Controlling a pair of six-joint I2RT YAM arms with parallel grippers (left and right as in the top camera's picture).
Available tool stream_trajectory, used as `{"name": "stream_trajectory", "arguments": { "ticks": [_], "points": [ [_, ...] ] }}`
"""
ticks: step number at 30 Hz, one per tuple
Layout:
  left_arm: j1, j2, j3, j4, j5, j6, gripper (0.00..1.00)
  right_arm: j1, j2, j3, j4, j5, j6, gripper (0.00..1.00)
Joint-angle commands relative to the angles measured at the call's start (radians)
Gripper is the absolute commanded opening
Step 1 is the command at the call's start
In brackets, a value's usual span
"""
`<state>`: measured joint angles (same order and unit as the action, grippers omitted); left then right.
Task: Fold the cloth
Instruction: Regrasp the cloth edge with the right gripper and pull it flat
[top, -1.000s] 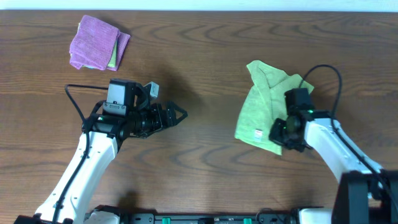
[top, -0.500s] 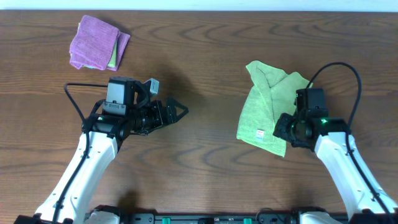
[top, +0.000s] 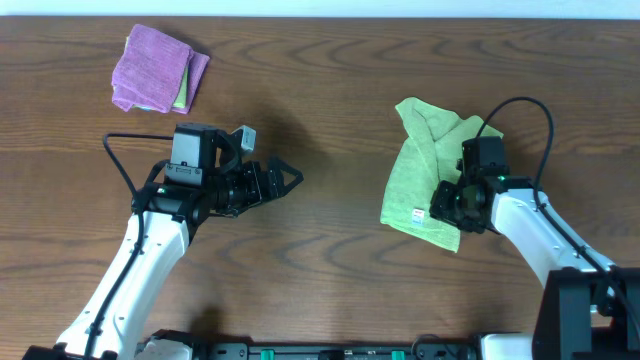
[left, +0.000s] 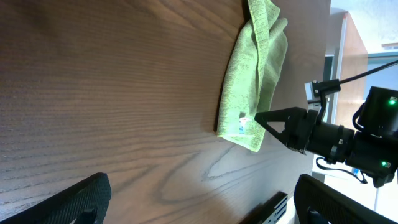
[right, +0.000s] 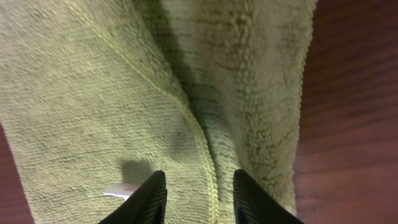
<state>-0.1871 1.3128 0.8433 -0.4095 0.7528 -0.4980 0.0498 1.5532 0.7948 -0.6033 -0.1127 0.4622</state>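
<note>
Lime-green cloth (top: 420, 175) lies under the right gripper (right: 199, 202). The gripper's two dark fingers (right: 149, 199) stand apart over it. A stitched hem ridge runs between them, but they pinch nothing as far as the wrist view shows. The fabric around them is a soft looped terry, nubbly and matte, with a deep crease where one layer rolls over another. A small white tag (right: 121, 191) sits just beside the near finger.

From overhead, the cloth rests on the right side of the dark wood-grain table (top: 320, 100). It is a long, uneven shape that narrows and bunches at the far end, and one flap is doubled loosely onto the rest. The edges do not line up and the corners are ragged. I judge the fold to be only roughly started: the flap wants flattening and a clean, squared fold is yet to be made.

Well apart on the left, the left gripper (top: 288, 181) hovers with its fingers spread wide and empty, aimed toward the cloth. A purple folded cloth (top: 150, 68) lies at the far left corner, with a green layer peeping out of its side.
</note>
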Motion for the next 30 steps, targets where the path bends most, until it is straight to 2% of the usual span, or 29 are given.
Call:
{"name": "stream_trajectory", "arguments": {
  "ticks": [1, 18, 23, 30],
  "points": [
    [-0.003, 0.0, 0.017, 0.003, 0.006, -0.003, 0.95, -0.003, 0.016, -0.006, 0.008, -0.012, -0.011, 0.33],
    [-0.003, 0.0, 0.017, 0.003, 0.003, -0.003, 0.95, -0.003, 0.053, -0.006, 0.021, -0.011, -0.011, 0.17],
    [-0.003, 0.0, 0.017, 0.003, 0.003, -0.003, 0.95, -0.003, 0.053, -0.006, 0.021, -0.012, -0.011, 0.01],
    [-0.003, 0.0, 0.017, 0.003, 0.003, -0.003, 0.95, 0.026, 0.018, -0.006, 0.122, -0.086, -0.078, 0.01]
  ]
}}
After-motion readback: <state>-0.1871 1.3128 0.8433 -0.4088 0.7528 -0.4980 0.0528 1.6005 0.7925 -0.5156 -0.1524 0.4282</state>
